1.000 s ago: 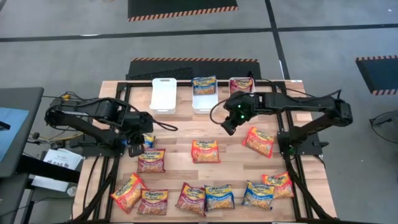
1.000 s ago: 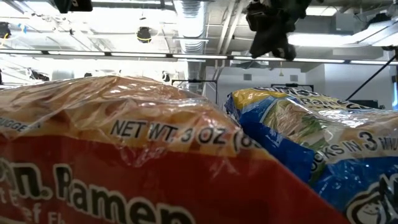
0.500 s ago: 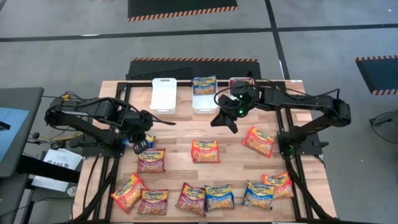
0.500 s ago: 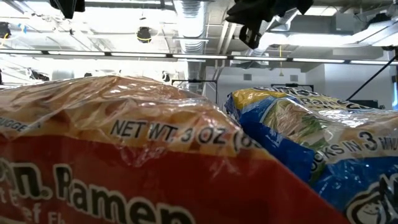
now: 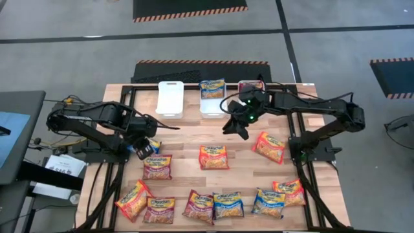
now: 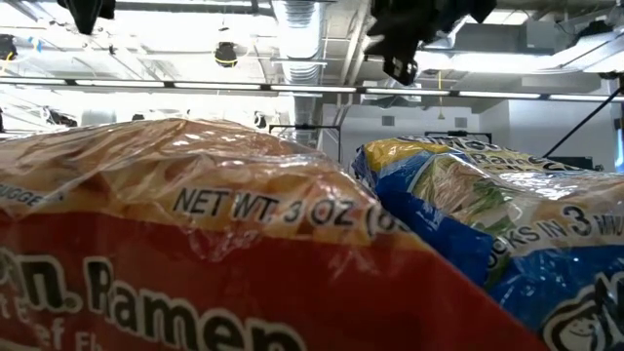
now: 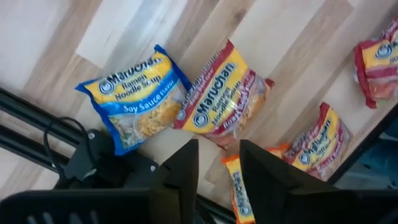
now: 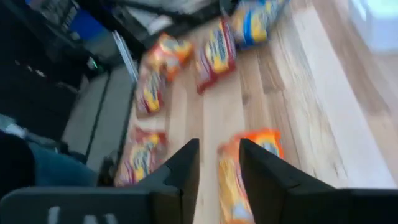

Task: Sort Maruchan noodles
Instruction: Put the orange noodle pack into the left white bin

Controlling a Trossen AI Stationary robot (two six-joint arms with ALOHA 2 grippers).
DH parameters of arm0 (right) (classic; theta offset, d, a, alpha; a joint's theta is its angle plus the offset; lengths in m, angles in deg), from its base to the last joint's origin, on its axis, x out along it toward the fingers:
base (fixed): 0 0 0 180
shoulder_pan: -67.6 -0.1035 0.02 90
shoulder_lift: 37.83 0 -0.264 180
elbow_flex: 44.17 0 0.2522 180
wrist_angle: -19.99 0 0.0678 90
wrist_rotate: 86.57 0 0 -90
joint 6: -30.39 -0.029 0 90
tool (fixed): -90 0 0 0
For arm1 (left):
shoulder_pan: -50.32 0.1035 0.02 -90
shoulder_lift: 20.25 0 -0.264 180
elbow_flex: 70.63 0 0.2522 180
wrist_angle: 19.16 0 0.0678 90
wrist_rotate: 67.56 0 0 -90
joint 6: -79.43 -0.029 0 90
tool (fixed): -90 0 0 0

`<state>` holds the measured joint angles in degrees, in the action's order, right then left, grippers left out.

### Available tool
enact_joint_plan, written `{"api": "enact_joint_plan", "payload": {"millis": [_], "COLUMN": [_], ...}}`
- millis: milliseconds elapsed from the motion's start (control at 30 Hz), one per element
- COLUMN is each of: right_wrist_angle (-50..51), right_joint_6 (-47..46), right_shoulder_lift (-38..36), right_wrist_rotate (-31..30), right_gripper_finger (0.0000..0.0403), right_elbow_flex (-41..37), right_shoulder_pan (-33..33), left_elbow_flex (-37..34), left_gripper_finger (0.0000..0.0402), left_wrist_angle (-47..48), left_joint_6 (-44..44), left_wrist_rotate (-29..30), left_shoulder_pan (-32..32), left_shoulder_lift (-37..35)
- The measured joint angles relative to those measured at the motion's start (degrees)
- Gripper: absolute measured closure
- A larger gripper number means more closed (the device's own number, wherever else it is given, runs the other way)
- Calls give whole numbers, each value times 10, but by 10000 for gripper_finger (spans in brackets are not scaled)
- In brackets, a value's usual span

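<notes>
The left gripper [image 5: 146,150] is hovering high above the blue-and-yellow packet [image 7: 135,98] at the surface's [image 5: 187,139] left edge, that packet lying beside a dark red packet [image 7: 222,96], its long axis slanting away from the jaws, which are standing parted with nothing between them. The right gripper [image 5: 237,125] is hanging in front of the white bins [image 5: 170,98], jaws likewise apart and empty, with the orange packet [image 5: 213,157] at mid-surface lying nearest below it, so the left arm is looking closer to a grasp.

Maruchan noodles [image 5: 213,157]: glossy, crinkled plastic wrappers. Table [image 5: 187,139]: pale wood planks with smooth, visible grain. Bins [image 5: 169,98]: smooth white plastic. Arms [image 5: 97,120] and frame rails [image 5: 310,188]: matt black metal. Floor [image 5: 77,52]: dull grey.
</notes>
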<state>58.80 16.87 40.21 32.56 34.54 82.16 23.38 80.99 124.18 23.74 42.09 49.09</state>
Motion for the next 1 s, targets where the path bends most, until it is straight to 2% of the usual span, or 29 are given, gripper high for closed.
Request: {"api": "enact_joint_plan", "payload": {"millis": [133, 233, 400, 567, 667, 800, 900, 1000], "right_wrist_angle": [59, 85, 86, 110, 110, 111, 117, 133], "right_joint_6": [-3, -38, -93, -111, -120, -125, -126, -126], "right_shoulder_lift": [13, 37, 92, 124, 132, 131, 131, 131], "right_wrist_rotate": [-50, -54, -50, -44, -40, -39, -40, -52], "right_gripper_finger": [220, 208, 207, 216, 219, 219, 220, 220], "right_elbow_flex": [0, -1, 0, 0, 0, 0, 0, 0], "right_shoulder_pan": [13, 23, 16, 3, -7, -22, -31, -36], "left_elbow_flex": [0, 0, 0, -3, -43, -115, -165, -213], "left_gripper_finger": [285, 286, 288, 288, 288, 288, 288, 288], "left_wrist_angle": [-7, -21, -65, -131, -217, -318, -394, -441], "left_joint_6": [18, 29, 27, -18, -38, -46, -65, -75], "left_wrist_rotate": [6, 11, 10, 16, 12, -27, -70, -87], "left_shoulder_pan": [0, 0, 0, 1, 6, 22, 48, 86], "left_shoulder_lift": [0, 0, 0, 10, 10, 9, 4, -1]}}
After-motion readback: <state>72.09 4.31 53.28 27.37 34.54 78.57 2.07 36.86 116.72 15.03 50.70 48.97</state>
